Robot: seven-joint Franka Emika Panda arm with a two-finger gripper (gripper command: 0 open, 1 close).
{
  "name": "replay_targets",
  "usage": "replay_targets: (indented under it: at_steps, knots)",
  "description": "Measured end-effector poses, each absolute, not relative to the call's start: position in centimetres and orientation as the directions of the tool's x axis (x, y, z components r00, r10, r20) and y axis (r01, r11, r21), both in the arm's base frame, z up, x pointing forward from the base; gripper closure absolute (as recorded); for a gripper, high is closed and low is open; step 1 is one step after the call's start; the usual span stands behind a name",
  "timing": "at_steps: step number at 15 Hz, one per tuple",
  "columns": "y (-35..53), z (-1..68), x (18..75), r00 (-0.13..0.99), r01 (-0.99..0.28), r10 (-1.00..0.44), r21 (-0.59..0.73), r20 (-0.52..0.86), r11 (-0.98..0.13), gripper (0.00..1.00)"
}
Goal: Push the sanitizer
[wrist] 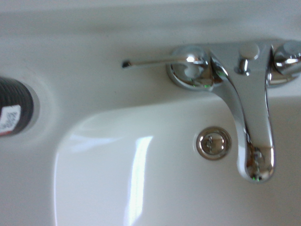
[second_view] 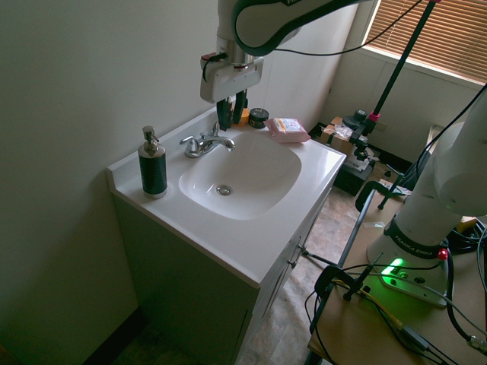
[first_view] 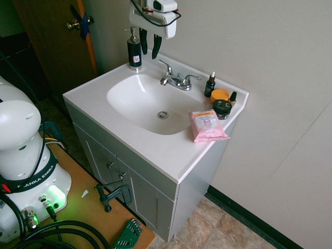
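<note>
1. Hanging at the top of the first exterior view, the white gripper with dark fingers (first_view: 149, 44) points down over the back ledge of the glossy white moulded sink counter (first_view: 155, 150); its two fingers stand a little apart with nothing between them. The sanitizer, a tall black cylindrical pump bottle with a silver head, silver base and small red-and-white label (first_view: 134, 50), stands upright just at the gripper's nine o'clock, near but apart. The chrome two-handled faucet (first_view: 176, 80) sits at five o'clock from the gripper. At the basin's three o'clock cluster a small dark dropper bottle with a white tip (first_view: 210, 85), a round orange-lidded jar (first_view: 220, 95), a round black jar (first_view: 222, 109) and a soft pink wipes packet (first_view: 207, 125). The counter's front strip is bare, smooth and square-edged.

2. Seen from the opposite side in the second exterior view, the sanitizer (second_view: 152, 166) stands alone at the counter's back corner, at the basin's nine o'clock, with bare counter all around it. The gripper (second_view: 230, 110) hangs above the faucet (second_view: 205, 142), at two o'clock from the bottle and well apart here. Its fingers overlap from this angle, so the gap is not readable.

3. Only the wrist view shows the round chrome drain plug (wrist: 214, 142) close up, the faucet's curved polished spout (wrist: 244, 113), and a black sliver of the sanitizer (wrist: 14, 113) at nine o'clock.
</note>
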State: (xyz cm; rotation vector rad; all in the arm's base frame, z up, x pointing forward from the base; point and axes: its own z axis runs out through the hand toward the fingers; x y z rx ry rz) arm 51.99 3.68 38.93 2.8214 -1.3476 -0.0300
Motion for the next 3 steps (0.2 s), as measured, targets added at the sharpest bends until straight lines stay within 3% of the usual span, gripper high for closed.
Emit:
replay_targets:
  at_steps: [3]
  knots:
    - [2.9,36.1,48.9,0.633,-0.772,-0.774,0.046,-0.029,-0.634,0.0]
